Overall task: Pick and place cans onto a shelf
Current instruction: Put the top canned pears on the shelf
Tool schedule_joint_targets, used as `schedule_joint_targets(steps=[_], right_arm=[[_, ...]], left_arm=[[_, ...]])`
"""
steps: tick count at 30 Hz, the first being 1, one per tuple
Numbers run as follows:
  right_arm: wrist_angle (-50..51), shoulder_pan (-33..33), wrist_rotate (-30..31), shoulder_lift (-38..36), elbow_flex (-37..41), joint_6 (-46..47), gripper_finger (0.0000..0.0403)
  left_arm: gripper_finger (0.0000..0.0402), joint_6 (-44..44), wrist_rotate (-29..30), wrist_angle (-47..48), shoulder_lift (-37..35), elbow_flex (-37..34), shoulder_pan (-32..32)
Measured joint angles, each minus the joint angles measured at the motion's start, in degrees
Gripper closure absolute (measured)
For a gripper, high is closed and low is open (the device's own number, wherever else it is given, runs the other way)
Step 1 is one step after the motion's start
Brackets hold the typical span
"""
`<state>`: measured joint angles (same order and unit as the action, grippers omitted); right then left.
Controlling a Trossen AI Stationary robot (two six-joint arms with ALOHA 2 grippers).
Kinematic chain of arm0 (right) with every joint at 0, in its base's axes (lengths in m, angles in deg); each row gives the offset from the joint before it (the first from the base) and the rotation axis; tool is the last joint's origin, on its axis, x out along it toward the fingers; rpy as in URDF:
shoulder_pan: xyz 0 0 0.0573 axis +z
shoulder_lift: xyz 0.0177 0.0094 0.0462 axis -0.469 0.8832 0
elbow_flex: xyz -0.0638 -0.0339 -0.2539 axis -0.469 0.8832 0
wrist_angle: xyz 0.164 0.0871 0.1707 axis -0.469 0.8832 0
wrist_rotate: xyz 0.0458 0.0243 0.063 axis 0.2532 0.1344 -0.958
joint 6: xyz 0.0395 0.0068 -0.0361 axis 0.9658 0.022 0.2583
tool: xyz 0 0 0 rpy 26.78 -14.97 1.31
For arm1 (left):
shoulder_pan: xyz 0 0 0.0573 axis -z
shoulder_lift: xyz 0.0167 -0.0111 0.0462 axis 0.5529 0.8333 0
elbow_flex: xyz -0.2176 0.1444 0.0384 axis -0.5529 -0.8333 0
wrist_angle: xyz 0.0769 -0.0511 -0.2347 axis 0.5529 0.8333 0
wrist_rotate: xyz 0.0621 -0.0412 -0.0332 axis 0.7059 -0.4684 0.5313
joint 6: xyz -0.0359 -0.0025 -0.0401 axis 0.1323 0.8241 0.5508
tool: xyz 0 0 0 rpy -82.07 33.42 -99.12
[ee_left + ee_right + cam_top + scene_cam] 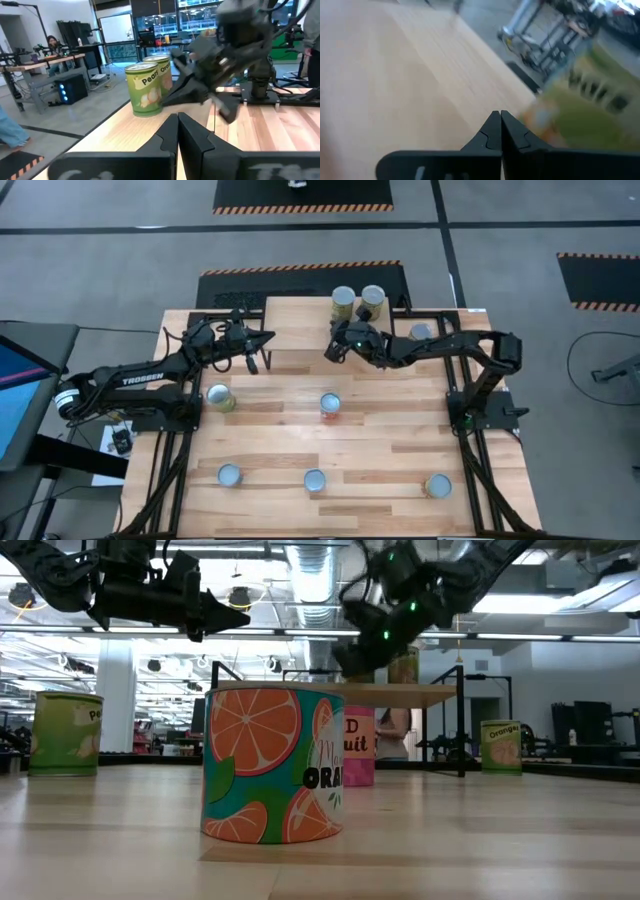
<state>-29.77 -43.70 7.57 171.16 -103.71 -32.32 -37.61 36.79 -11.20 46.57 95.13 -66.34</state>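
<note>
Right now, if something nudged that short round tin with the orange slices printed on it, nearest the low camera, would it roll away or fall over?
Probably neither. The short orange-slice tin stands upright on its flat base on the wooden plank tabletop and looks about as wide as tall, so a nudge would likely slide it. Its rigid-looking wall suggests it would keep its shape. Laid sideways, it would probably roll.

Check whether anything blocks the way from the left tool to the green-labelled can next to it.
Nothing visible does. In the high view the left tool, shut, hangs at the light wood shelf's left edge; the green-labelled can with the silvery lid stands alone on the plank tabletop, bare boards between them.
</note>
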Motion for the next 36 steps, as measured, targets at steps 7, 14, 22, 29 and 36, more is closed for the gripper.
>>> schedule_joint_targets(steps=[7,14,22,29,36], right_arm=[[10.50,3.00,4.79,-7.15,0.06,0.86,0.0394],[11.66,0.81,5.64,-7.85,0.06,2.51,0.0394],[11.01,-1.97,5.51,-6.75,0.06,3.55,0.0394],[10.12,-3.73,4.85,-6.68,0.06,3.53,0.0394],[9.44,-4.42,4.13,-6.85,0.06,2.11,0.0394]], left_arm=[[0.0401,-0.15,-0.07,0.21,0.02,0.00,0.00],[0.0401,-0.15,-0.07,0.18,0.02,0.00,0.00],[0.0401,-0.17,-0.07,0.23,0.02,0.00,0.02],[0.0401,-0.17,-0.07,0.23,0.02,0.00,0.02],[0.0401,-0.17,-0.04,0.46,0.02,0.00,0.02]])
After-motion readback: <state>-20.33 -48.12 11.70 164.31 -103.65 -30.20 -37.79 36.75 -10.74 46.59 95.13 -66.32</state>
